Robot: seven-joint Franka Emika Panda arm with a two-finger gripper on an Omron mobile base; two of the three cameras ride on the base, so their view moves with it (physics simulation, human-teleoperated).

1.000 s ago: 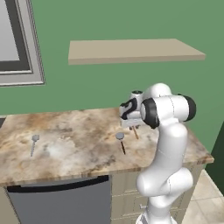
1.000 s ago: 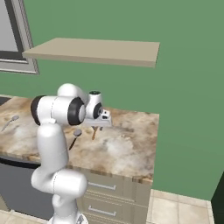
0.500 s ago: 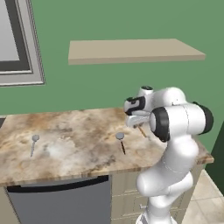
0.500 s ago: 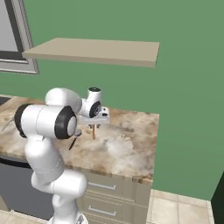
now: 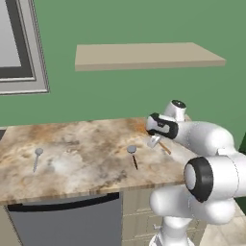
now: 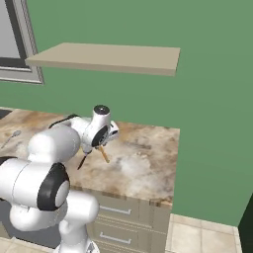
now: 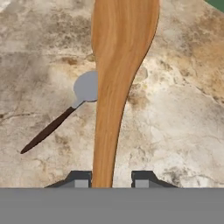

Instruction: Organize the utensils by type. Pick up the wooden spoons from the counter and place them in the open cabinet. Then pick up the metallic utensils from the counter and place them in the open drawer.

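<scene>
My gripper (image 5: 154,140) hangs just above the right part of the counter (image 5: 86,139), shut on a wooden spoon (image 5: 165,148). In the hand view the spoon (image 7: 118,78) runs up from between the two fingertips (image 7: 78,178), bowl end away from the hand. Under it on the counter (image 7: 175,109) lies a metallic utensil with a round grey head (image 7: 86,86) and a thin black handle, also seen at the counter's middle (image 5: 133,156). An all-grey metal spoon (image 5: 36,158) lies far left. From the right, the gripper (image 6: 101,143) holds the spoon (image 6: 104,154) over the counter (image 6: 143,163).
A bare tan wall shelf (image 5: 144,55) hangs above the counter on the green wall. A dark appliance front (image 5: 62,221) sits under the counter at the left. Beige drawer fronts with silver handles (image 6: 118,222) are below the counter's right end.
The arm's upper links have swung round toward the cameras. The hand has sunk a little with the wooden spoon still in it. The utensils on the counter have not moved.
</scene>
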